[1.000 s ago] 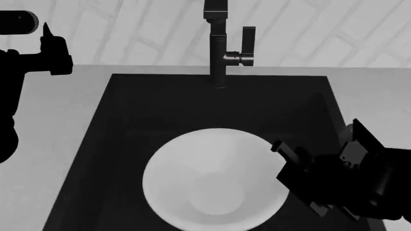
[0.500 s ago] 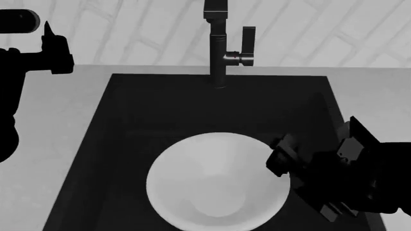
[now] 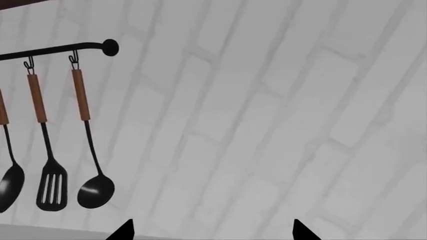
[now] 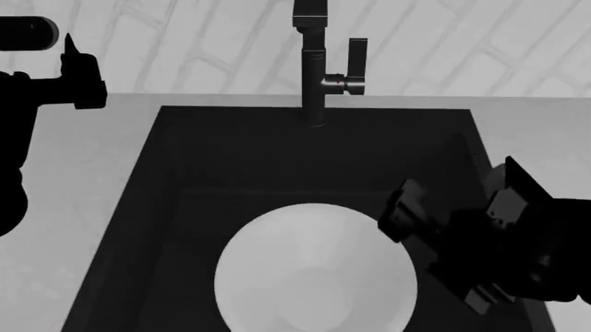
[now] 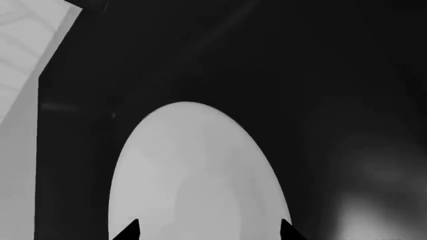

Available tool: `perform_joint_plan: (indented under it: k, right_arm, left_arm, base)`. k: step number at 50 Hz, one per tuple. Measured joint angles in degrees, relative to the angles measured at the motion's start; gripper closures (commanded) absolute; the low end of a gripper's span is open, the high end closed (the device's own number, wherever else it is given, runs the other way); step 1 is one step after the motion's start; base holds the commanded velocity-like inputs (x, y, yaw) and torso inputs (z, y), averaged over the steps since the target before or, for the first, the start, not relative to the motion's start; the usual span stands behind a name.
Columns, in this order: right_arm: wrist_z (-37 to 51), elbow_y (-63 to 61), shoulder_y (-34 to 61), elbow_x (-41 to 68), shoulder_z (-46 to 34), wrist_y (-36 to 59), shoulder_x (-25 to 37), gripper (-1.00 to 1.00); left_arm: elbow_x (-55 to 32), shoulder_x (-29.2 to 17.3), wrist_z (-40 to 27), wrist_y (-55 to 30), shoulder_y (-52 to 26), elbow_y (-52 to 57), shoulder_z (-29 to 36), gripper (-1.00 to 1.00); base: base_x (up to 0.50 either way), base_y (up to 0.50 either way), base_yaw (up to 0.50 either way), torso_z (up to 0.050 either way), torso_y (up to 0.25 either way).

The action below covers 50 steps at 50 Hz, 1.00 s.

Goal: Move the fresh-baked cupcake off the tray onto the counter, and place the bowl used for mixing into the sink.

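Matte black fills most of the head view: the sink [image 4: 314, 159] is a deep rectangular basin sunk into the pale grey bench [image 4: 79, 180], with a dark metal faucet [image 4: 314, 69] and its side lever standing at the middle of the far rim. The white bowl [image 4: 314, 277] sits low inside the basin toward the near side, its near edge cut off by the frame, so whether it rests flat on the floor cannot be told from here. The right gripper [image 4: 399, 211] is at the bowl's right rim, and the right wrist view shows the bowl [image 5: 197, 175] running out between two well-spread finger tips; it looks parted rather than pinching, though whether a finger touches the rim is lost in the dark. The step in hand appears to be letting the bowl go in the sink. Doing it well calls for keeping the jaws wide and drawing the gripper straight up and toward the right wall's top, so that no finger hooks the rim and tips the bowl, and so that the arm misses the basin wall close on its right. The left gripper [image 4: 83, 79] hangs above the bench at the far left, spread open and empty, facing a brick wall with a rail of utensils [image 3: 50, 150]. The cupcake and tray are not in view.
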Motion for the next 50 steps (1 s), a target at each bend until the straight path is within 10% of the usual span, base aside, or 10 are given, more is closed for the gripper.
perform_joint_plan:
  k: [50]
  right_arm:
    - [36.7,-45.8,7.1,17.4,12.5,-1.7,25.0,-1.0]
  left_arm:
    - [-0.2,0.1,-0.1,-0.5,-0.1,0.6,0.5,-1.0]
  base:
    - [0.0,0.0,0.0,0.0,0.0]
